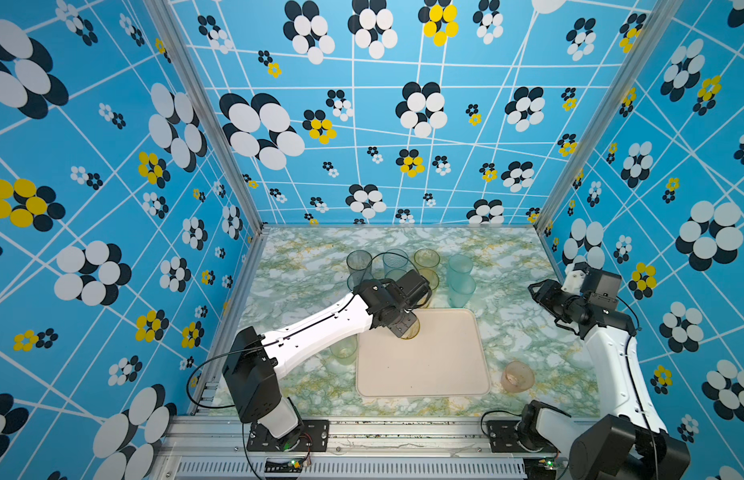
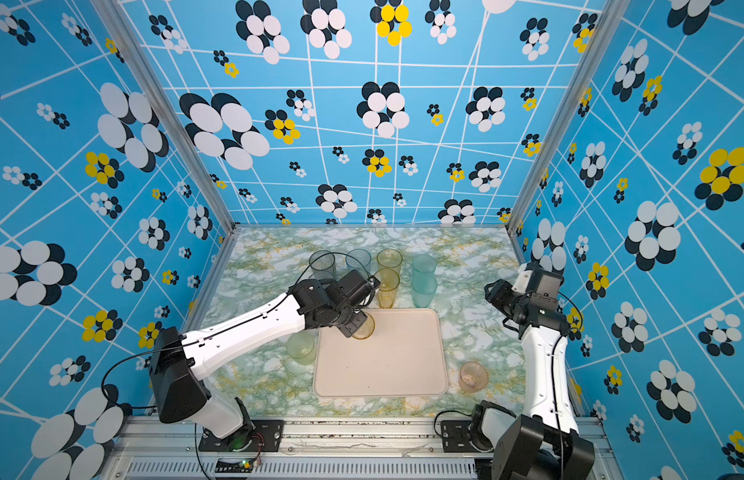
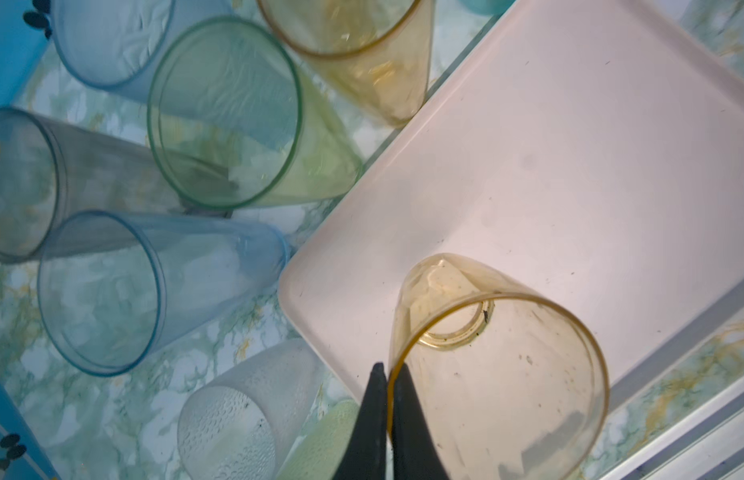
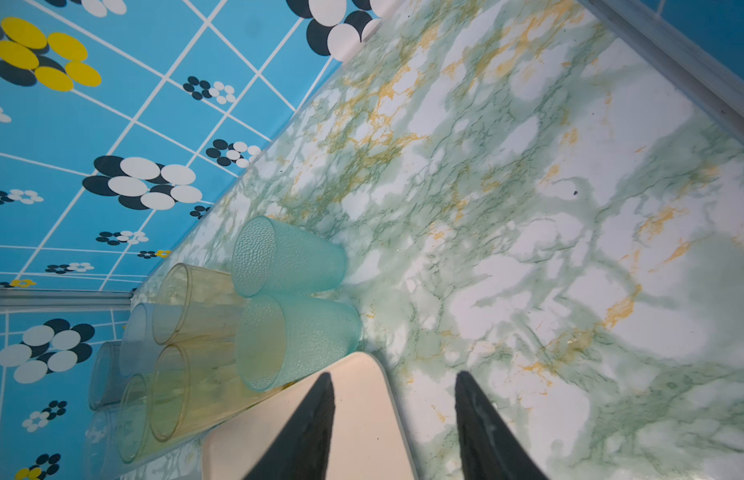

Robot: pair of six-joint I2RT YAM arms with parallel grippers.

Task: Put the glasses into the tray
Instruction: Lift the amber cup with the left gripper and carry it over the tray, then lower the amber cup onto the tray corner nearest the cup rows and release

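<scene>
L gripper [image 3: 386,368] is pinching the rim of the short amber glass [image 3: 499,374]. Fingers are pressed together on the wall, one inside, one outside. The glass is hanging tilted inside the far-left corner of the tray [image 3: 569,166], mouth toward the wrist cam, base toward the tray floor. Cannot tell if the base is touching.

In both top views the L arm is reaching in from the near-left, w/ the amber glass [image 1: 412,331] showing just under the wrist, within the tray rim [image 2: 382,361].

R gripper [image 4: 393,374] is hovering w/ fingers spread apart and gripping nothing, above the table [image 1: 528,332] by the tray's far-right corner. R arm is sitting folded at the table's right edge.

Remaining glasses are standing upright on the table, outside the tray:
- grey tall glass [image 1: 359,262], blue tall glass [image 1: 396,259] and tall amber glasses [image 1: 427,258] are clustering along the far side, just behind the tray
- two teal glasses [image 4: 287,262] are touching each other, right of the amber pair
- green tall glass [image 3: 228,112] and clear dimpled glass [image 3: 245,415] are showing in L wrist view, near the tray's edge
- pale green short glass [image 1: 344,349] is sitting just beside the tray's left edge
- pink short glass [image 1: 517,376] is sitting near the tray's near-right corner, apart from it
</scene>
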